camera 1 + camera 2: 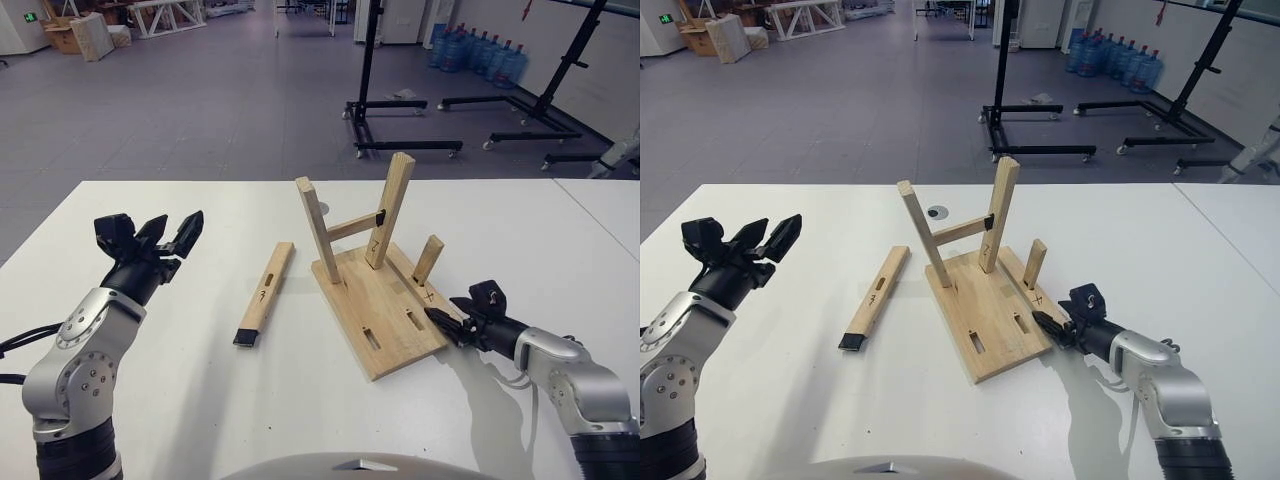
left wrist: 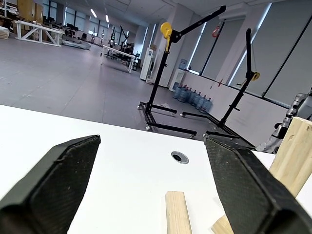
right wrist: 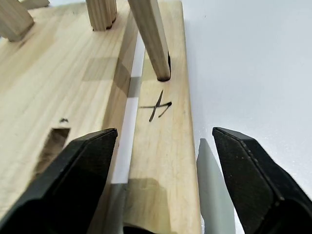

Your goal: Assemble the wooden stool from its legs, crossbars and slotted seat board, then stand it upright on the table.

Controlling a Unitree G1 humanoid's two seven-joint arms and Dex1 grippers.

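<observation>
The slotted seat board (image 1: 372, 300) lies flat mid-table. Two legs (image 1: 391, 208) stand upright in it, joined by a crossbar (image 1: 352, 227). A third leg (image 3: 163, 146), marked with a 4, lies along the board's right edge, and a short crossbar (image 1: 430, 258) sticks up from it. My right gripper (image 1: 447, 325) is open at that leg's near end, one finger (image 3: 73, 180) on each side and not touching it. A loose leg (image 1: 265, 292) lies left of the board. My left gripper (image 1: 165, 235) hovers open and empty above the table's left side.
A round cable hole (image 1: 937, 212) sits in the table behind the stool. A second table (image 1: 610, 200) adjoins on the right. Black wheeled racks (image 1: 400, 110) and water jugs (image 1: 480, 50) stand on the floor beyond the far edge.
</observation>
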